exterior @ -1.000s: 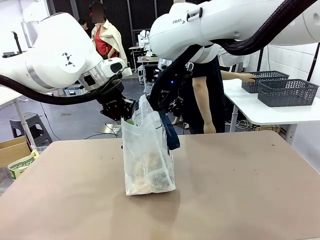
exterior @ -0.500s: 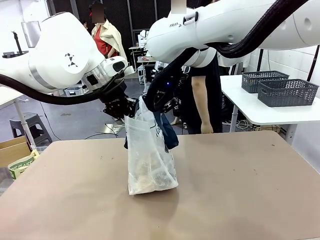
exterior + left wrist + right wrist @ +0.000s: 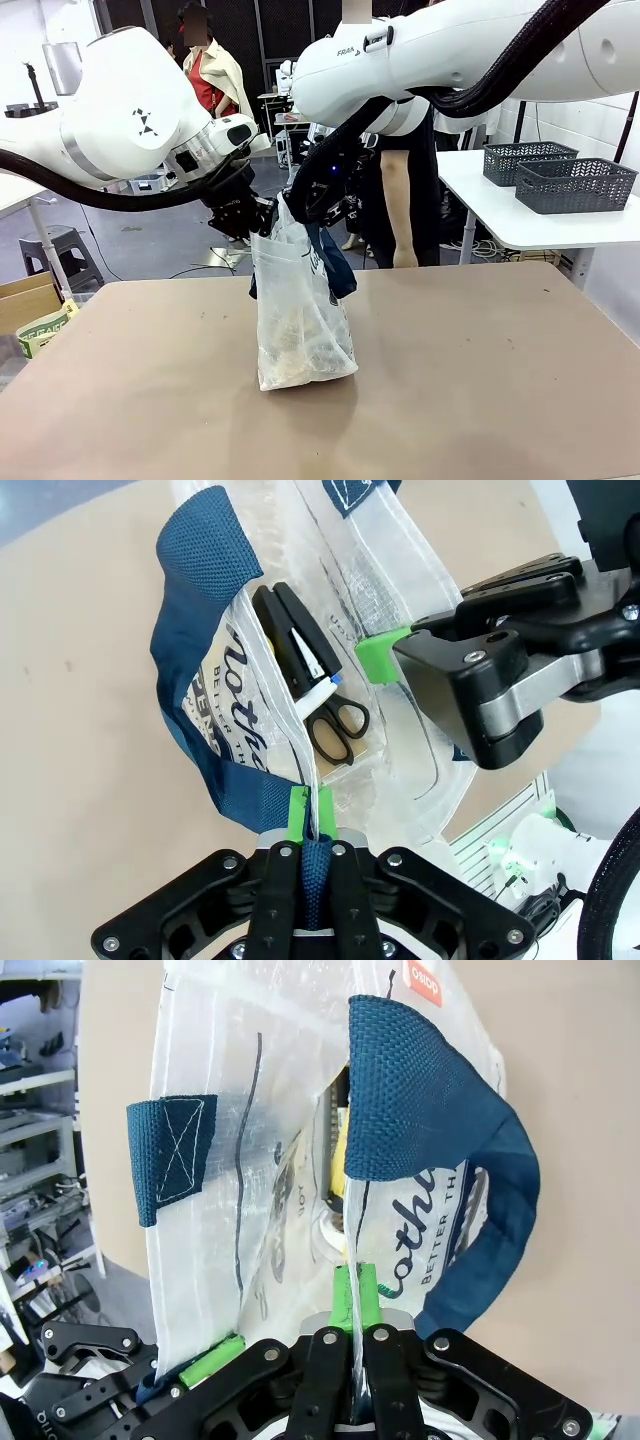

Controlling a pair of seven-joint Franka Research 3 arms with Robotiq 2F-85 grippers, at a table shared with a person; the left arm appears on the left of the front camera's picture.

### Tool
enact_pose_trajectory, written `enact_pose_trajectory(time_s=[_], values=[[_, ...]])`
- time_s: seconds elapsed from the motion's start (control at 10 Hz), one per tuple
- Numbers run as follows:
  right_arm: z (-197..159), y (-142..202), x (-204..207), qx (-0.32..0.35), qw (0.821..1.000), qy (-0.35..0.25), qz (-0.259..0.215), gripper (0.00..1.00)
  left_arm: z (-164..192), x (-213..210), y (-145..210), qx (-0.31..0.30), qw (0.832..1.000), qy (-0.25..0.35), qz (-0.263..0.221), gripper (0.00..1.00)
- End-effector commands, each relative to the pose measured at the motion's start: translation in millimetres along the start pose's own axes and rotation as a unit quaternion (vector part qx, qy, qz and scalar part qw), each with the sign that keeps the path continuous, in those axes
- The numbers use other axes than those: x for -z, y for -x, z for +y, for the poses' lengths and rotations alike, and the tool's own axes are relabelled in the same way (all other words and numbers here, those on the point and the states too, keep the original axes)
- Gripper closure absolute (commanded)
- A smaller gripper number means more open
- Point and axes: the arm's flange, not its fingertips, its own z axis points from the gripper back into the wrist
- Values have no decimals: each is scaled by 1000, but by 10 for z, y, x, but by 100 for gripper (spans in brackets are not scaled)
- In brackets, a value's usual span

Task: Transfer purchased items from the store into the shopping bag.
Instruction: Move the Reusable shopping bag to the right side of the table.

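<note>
On the tan table [image 3: 480, 380], just nine o'clock of centre, we see the shopping bag [image 3: 300, 310] resting, purchased items [image 3: 300, 360] dim inside. The left gripper [image 3: 310, 815] pinches its rim at eleven o'clock, and the right gripper [image 3: 355, 1288] pinches it at one.

The translucent whitish shopping bag [image 3: 300, 300] hangs upright, its rim clamped in the left jaws and the right jaws, navy handles [image 3: 338, 268] drooping beside them, yellowish-tan purchased items [image 3: 298, 362] heaped well below.
</note>
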Motion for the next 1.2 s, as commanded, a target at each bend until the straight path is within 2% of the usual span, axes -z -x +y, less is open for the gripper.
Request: enact_pose_trajectory(time_s=[0.0,0.1,0.5,0.6,1.1], values=[[-5,8,-14,0,1000,0,-4,100,-5,-15,0,-1,1000,1,-1,100],[-5,8,-14,0,1000,0,-4,100,0,0,0,0,1000,0,0,90],[10,-33,-11,2,1000,-3,-7,100,-109,-121,92,29,998,63,-8,10],[12,-43,-12,3,1000,-4,-6,100,-114,-138,110,30,997,69,-11,0],[67,-104,42,6,1000,-10,-13,100,-136,-113,126,19,995,101,-11,0]])
